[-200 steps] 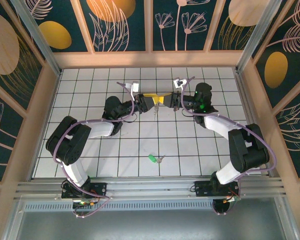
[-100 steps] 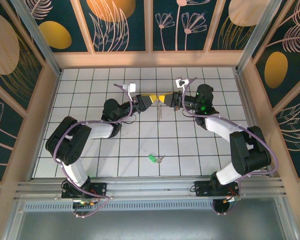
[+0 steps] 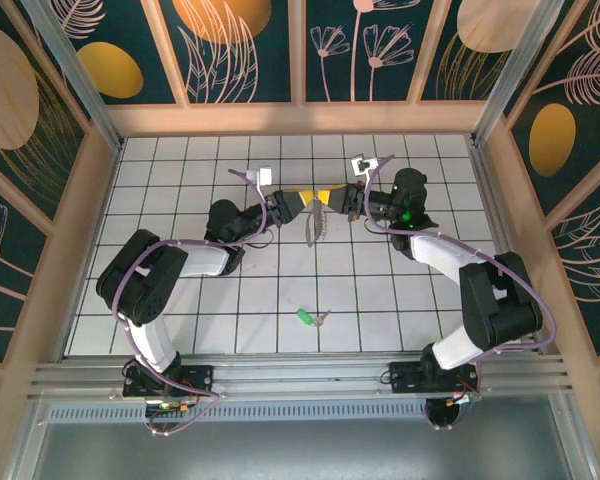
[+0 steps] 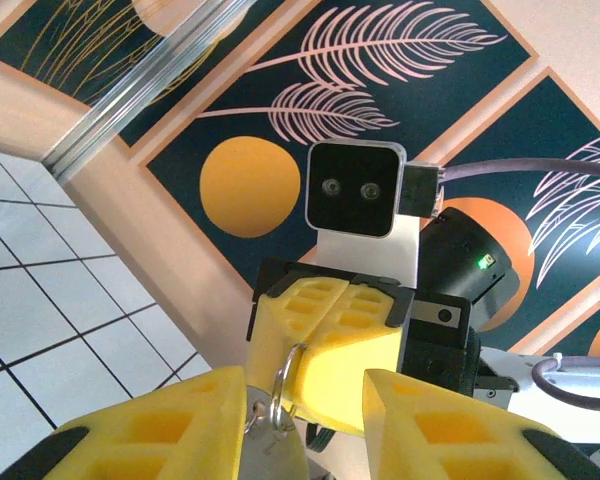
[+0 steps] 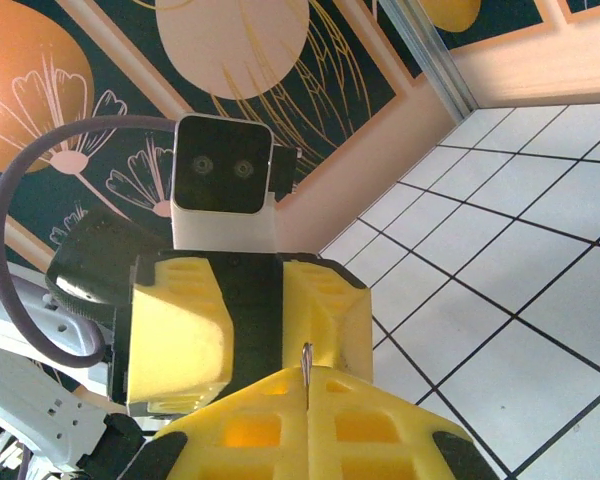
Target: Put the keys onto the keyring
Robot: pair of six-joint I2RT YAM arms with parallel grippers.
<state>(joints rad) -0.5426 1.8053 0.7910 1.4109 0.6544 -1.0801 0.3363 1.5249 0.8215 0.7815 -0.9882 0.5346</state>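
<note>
— Your grippers?
— My right gripper [image 5: 307,380] is clamped on the keyring [image 3: 316,222]; my left gripper [image 4: 305,425] stands part-open around it.
— The key [image 3: 305,317]?
— Well apart from the keyring, on its near side.

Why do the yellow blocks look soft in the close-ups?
Left wrist view: the left gripper's fingers sit near the lens and look slightly blurred; the keyring is sharper. Right wrist view: the right gripper's fingers likewise. Top view: even light, faint shadows, all crisp.
</note>
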